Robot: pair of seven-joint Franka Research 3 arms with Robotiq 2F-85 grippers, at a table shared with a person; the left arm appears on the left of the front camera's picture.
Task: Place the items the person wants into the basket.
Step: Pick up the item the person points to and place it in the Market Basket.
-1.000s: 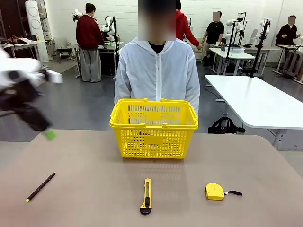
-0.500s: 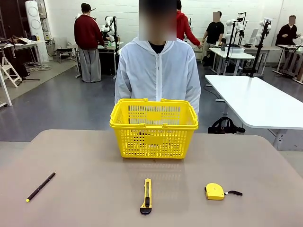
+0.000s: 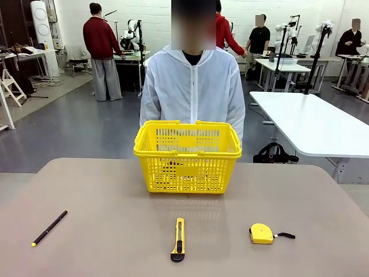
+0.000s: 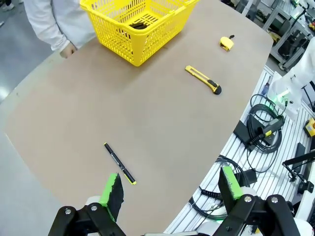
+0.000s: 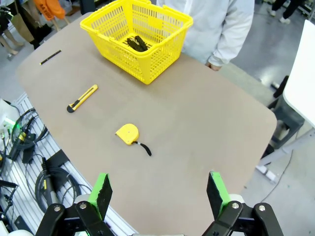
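basket stands on the worktop directly before the person, with dark shapes on its floor, too small to name. utility knife lies on the robot's side of the basket, well apart from it. thin black pen lies farther off to the basket's left, tape measure to its right. left claw and right claw hang high over the worktop, well back from the basket, both spread wide and empty.
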